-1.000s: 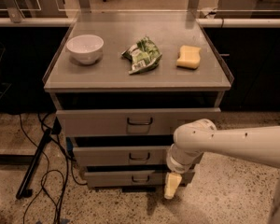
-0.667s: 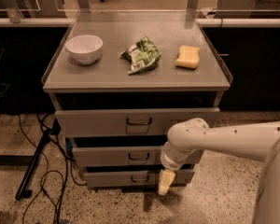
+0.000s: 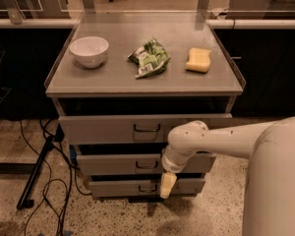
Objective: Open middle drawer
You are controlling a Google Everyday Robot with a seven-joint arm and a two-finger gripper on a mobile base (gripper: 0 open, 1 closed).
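The middle drawer [image 3: 113, 164] is the medium grey front of three stacked under the grey cabinet top, with a small dark loop handle [image 3: 146, 165] at its centre. My gripper [image 3: 167, 185] hangs from the white arm [image 3: 221, 141] that reaches in from the right. It points down, just right of the handle and a little below it, in front of the gap between the middle drawer and the bottom drawer [image 3: 113, 187]. The top drawer [image 3: 98, 129] stands slightly out.
On the cabinet top [image 3: 118, 85] sit a white bowl [image 3: 89, 51], a green chip bag [image 3: 149, 58] and a yellow sponge [image 3: 198, 60]. Black cables and a dark stand leg [image 3: 37, 173] lie on the speckled floor to the left.
My arm and gripper have shifted left along the drawer fronts, from right of the cabinet's centre toward the middle drawer's handle. The drawers have not moved.
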